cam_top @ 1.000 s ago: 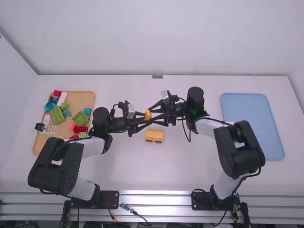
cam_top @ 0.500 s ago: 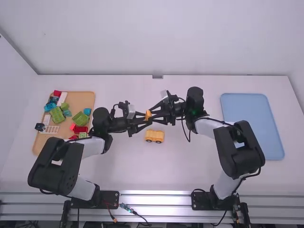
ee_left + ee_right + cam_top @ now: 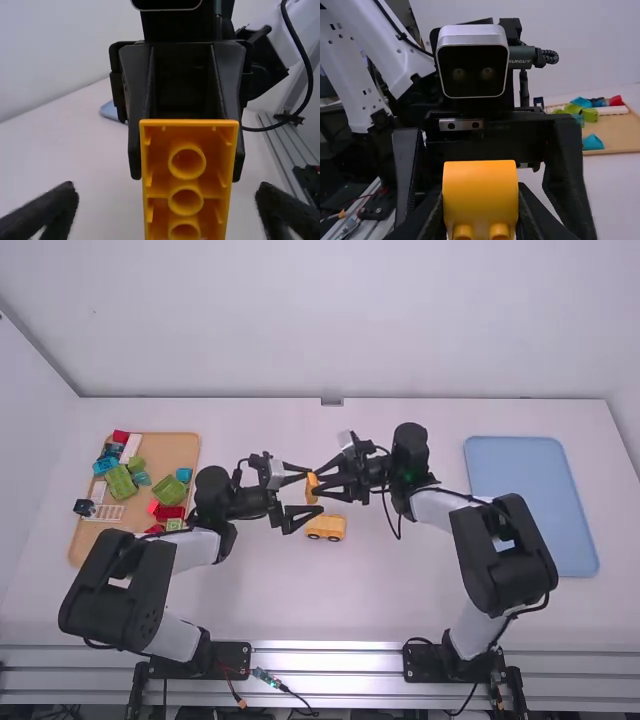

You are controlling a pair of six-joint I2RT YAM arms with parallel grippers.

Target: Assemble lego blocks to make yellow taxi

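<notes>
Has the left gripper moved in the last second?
Yes: in the high view the left gripper has spread its fingers apart, but its body hasn't shifted relative to the tan tray.

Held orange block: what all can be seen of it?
The orange block looks like smooth, glossy plastic. Its underside, facing the left end effector, is hollow, with at least three round tubes and thin inner ribs; the right wrist view shows a rounded face and two studs. It is upright above the table, clamped between the right end effector's fingers. The left's open fingers stand clear on either side.
</notes>
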